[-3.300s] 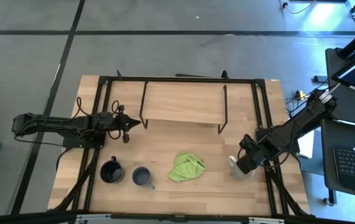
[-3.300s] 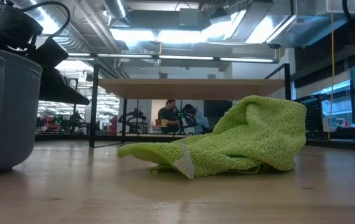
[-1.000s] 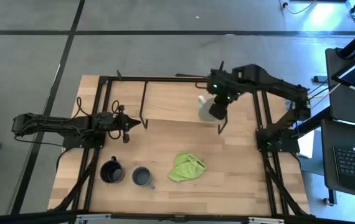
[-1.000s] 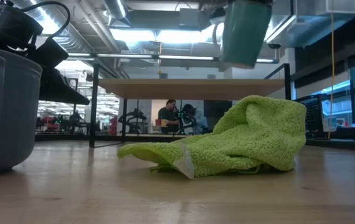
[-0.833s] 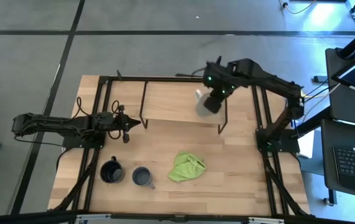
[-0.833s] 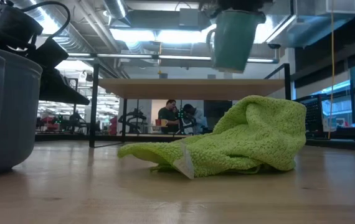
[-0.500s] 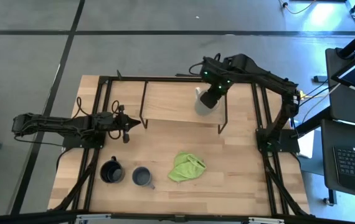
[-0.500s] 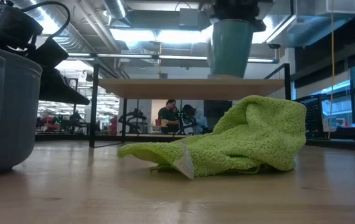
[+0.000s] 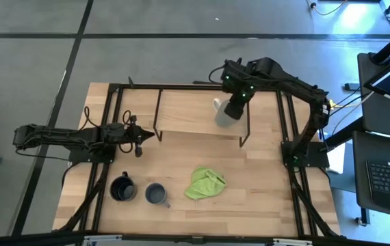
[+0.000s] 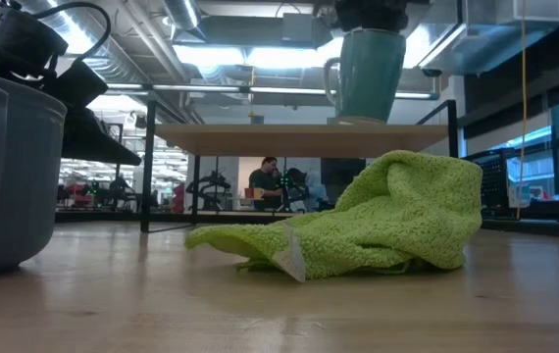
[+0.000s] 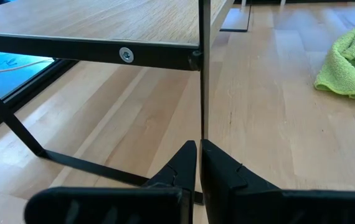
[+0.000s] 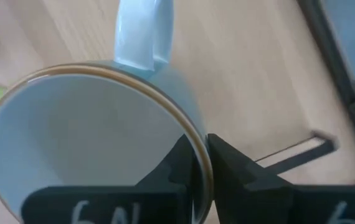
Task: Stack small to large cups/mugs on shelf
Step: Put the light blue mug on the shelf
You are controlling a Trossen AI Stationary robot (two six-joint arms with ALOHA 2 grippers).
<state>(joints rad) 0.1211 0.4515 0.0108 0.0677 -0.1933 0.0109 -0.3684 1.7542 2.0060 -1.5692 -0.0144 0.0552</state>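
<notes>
Teal-green mug (image 9: 222, 113): upright on the shelf (image 9: 181, 113), toward its right end, rim pinched between the fingers of the right hand (image 9: 234, 108).
Black mug (image 9: 122, 188), grey-blue mug (image 9: 156, 195): side by side on the bench (image 9: 263, 212), front left.
Lime-green cloth (image 9: 205, 183): crumpled, right of the grey-blue mug.
Left hand (image 9: 140, 136): fingers pressed together, empty, just beside the shelf's left legs.

Robotics lab: exposed ceiling ducts (image 10: 211, 29), distant workstations (image 10: 279, 191).
</notes>
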